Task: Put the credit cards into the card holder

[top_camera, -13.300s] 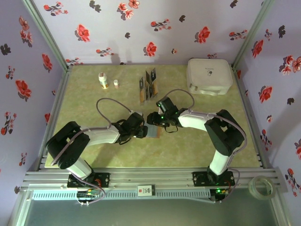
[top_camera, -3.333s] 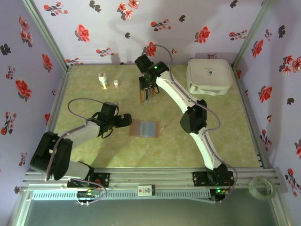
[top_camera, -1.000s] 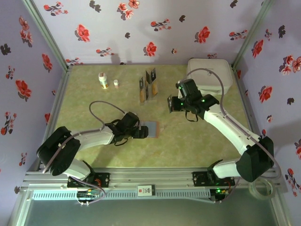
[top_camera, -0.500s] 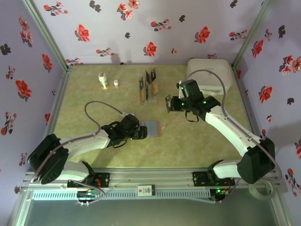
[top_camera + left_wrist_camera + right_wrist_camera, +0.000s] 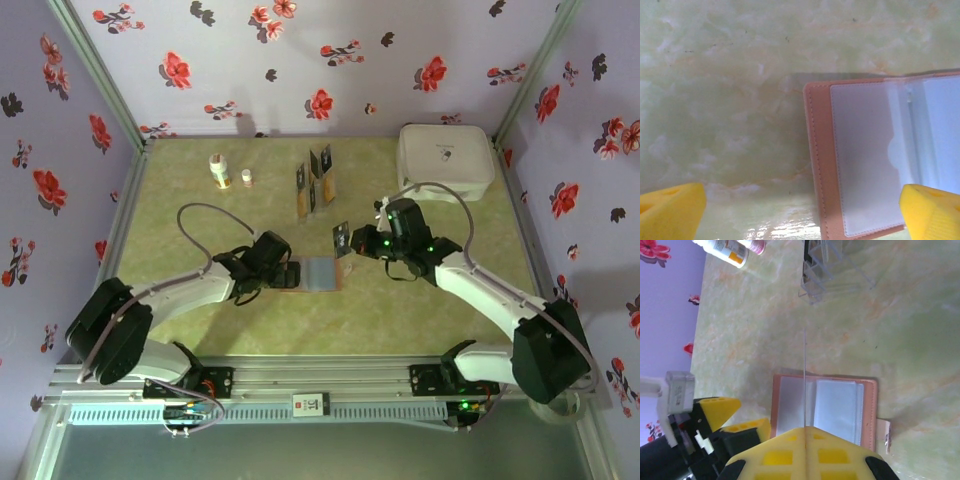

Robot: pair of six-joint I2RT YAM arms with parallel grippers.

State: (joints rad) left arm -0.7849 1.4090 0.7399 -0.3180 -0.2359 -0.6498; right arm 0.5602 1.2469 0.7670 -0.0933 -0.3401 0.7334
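Well, the right gripper (image 5: 805,432) is pinched tight on a single card (image 5: 804,380), which shows as a thin straight line from its wrist camera because it is held edge-on. That line runs right across the middle of the open wallet (image 5: 840,410) below it. From above, the right gripper (image 5: 352,243) holds the dark card (image 5: 341,238) upright, just past the far right corner of the wallet (image 5: 320,272). I cannot tell whether the card's tip touches the wallet.

The wallet lies flat and spread open on the green table (image 5: 180,220), its pale grey-blue clear pockets facing up inside a reddish-brown border. A small closing tab (image 5: 883,432) sticks out from one side.

The left gripper (image 5: 283,272) sits at the wallet's left end with its jaws spread wide. From its wrist camera the two yellow fingers (image 5: 670,212) stand far apart, and the wallet's (image 5: 865,160) brown edge and first clear pocket lie between them. I cannot tell whether either finger touches the wallet.

Beyond the wallet, toward the back wall, a slotted rack (image 5: 303,205) holds more cards (image 5: 322,160) upright. Far left of the wallet, also toward the back, stand two small bottles (image 5: 219,170). Far right of it sits a large white case (image 5: 445,160).
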